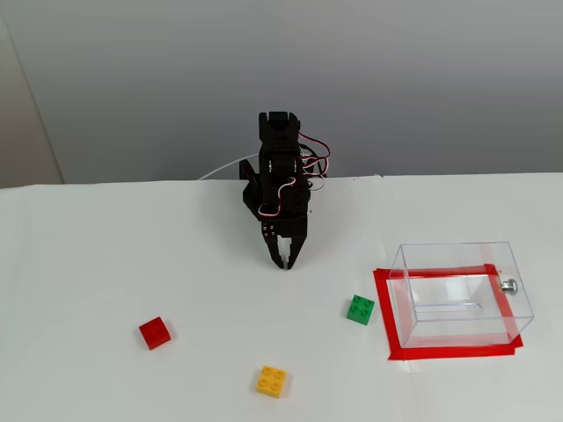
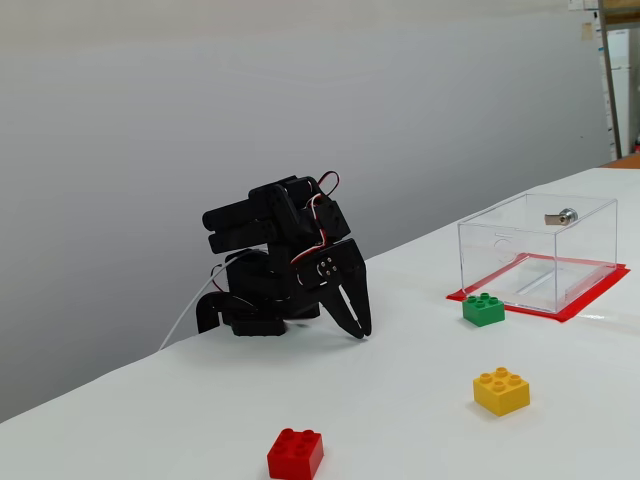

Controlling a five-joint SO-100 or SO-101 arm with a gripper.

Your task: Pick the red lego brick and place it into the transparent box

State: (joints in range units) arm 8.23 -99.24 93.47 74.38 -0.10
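Standing at the front edge of the white desk (image 1: 88,264), I see the red lego brick (image 1: 155,332) nearest in one fixed view, lying alone and studs up, well apart from everything else. It looks to be hard, light plastic with smooth flat sides, so I'd expect it to be stiff and not fragile, though slick enough to twist out of a loose pinch. Taking it across two opposite flat sides, low down beneath the studs, seems the surest hold. Close by lies a yellow brick (image 1: 272,381), and a little farther on a green brick (image 1: 360,309) sits just beside the red tape (image 1: 383,308) outlining the transparent box (image 1: 457,294). That box stands open-topped and looks empty, a small silver knob (image 1: 509,284) on one wall. Farthest back, the arm is folded down on itself, its gripper (image 1: 283,263) pointing at the desk with the fingers drawn narrow, holding nothing.
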